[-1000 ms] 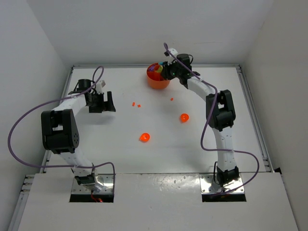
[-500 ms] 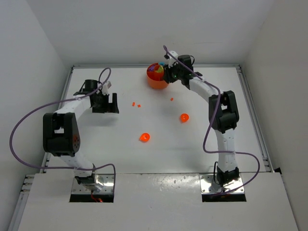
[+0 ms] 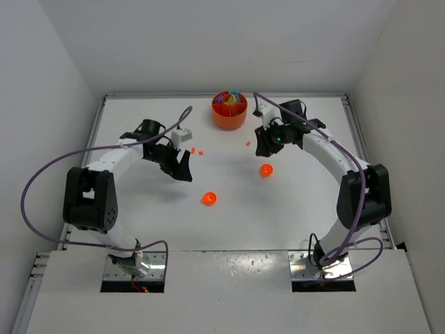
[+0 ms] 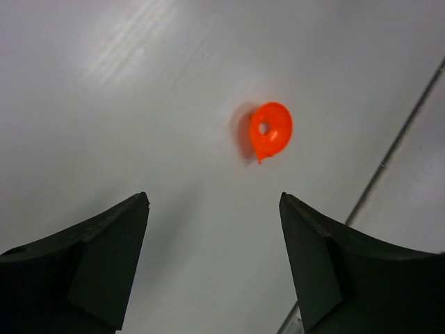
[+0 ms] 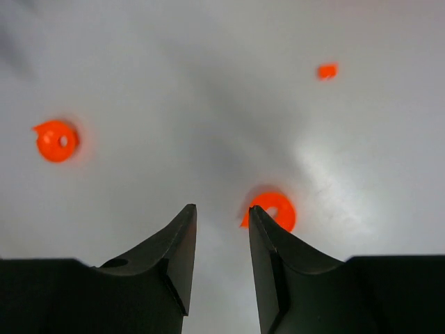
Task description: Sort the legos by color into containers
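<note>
Your left gripper (image 3: 182, 167) hangs above the white table (image 3: 153, 223) with its two dark fingers spread wide, and there is nothing between them. Just ahead of those fingers lies a rounded orange plastic piece with a hole in the middle (image 4: 270, 130). It is flat on the table and touches nothing. Your right gripper (image 3: 262, 142) is on the other side, well above the table. Its fingers stand close together with only a thin gap, and that gap is empty, so it holds nothing. A second rounded orange piece with a hole (image 5: 273, 209) lies on the table well below one of those fingers, partly hidden behind its tip. They do not touch. Two tiny orange bits (image 3: 192, 149) lie near the left gripper, and one more tiny orange bit (image 3: 247, 143) lies near the right gripper. The round bright-orange plastic dish (image 3: 229, 122) stands at the far edge, apart from both grippers. Inside it you can see purple, green and light blue pieces (image 3: 224, 104), too small to tell which part each is in.
</note>
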You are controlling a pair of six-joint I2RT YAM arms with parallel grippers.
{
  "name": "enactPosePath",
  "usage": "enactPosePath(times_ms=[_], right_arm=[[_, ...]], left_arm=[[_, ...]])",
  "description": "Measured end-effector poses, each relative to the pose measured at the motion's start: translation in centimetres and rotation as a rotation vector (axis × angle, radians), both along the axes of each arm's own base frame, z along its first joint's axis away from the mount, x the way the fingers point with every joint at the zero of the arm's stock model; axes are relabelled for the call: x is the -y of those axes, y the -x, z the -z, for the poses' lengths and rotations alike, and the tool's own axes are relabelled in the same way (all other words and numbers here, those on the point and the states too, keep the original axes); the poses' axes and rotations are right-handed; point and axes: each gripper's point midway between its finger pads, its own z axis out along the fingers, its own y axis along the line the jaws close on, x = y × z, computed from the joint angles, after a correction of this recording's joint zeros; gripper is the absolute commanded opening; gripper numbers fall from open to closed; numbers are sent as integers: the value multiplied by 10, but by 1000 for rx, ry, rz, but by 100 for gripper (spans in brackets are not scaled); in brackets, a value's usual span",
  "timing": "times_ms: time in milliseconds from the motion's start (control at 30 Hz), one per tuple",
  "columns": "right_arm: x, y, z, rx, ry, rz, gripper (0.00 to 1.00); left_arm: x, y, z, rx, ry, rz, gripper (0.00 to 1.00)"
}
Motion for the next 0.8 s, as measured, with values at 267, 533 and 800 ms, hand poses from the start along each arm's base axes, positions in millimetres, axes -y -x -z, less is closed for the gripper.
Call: enactPosePath(times_ms=[267, 533, 800], right_arm=[[12, 59, 40, -282, -53, 32, 36], [22, 46, 29, -354, -165, 122, 43], [57, 31, 43, -465, -241, 304, 54]], left_arm=[[32, 41, 50, -264, 122, 215, 66], [54, 50, 72, -370, 181, 288, 59], [75, 48, 78, -361, 186, 302, 52]])
